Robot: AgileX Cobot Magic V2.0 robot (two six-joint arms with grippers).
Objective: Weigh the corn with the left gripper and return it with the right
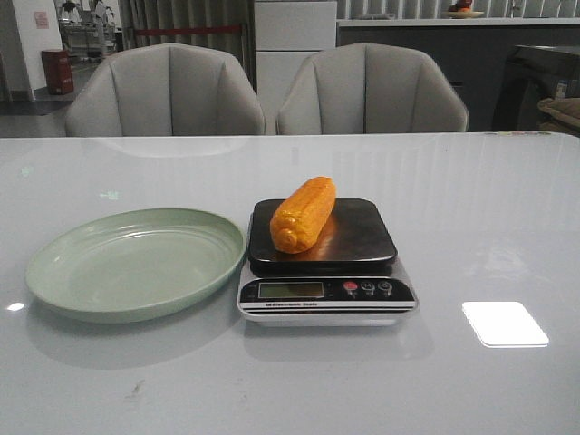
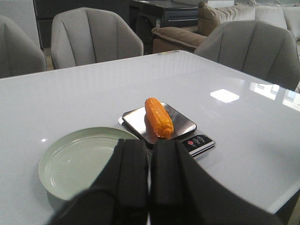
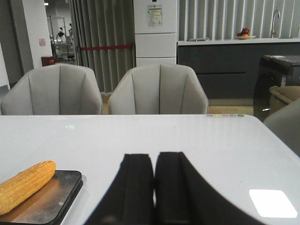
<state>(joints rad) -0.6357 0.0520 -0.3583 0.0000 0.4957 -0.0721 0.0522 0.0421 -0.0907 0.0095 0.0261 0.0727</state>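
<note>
The orange-yellow corn [image 1: 303, 214] lies on the dark platform of the kitchen scale [image 1: 362, 237] at the table's middle. It also shows in the left wrist view [image 2: 158, 116] and the right wrist view [image 3: 24, 185]. The green plate [image 1: 91, 272] sits empty just left of the scale. My left gripper [image 2: 150, 143] is shut and empty, raised and back from the plate [image 2: 70, 164] and scale [image 2: 183, 123]. My right gripper [image 3: 154, 155] is partly open and empty, to the right of the scale [image 3: 61, 197]. Neither gripper shows in the front view.
Two grey chairs [image 1: 168, 91] [image 1: 372, 89] stand behind the table's far edge. A bright light patch [image 1: 504, 323] lies on the glossy white table at the front right. The scale's display and buttons [image 1: 367, 288] face the front.
</note>
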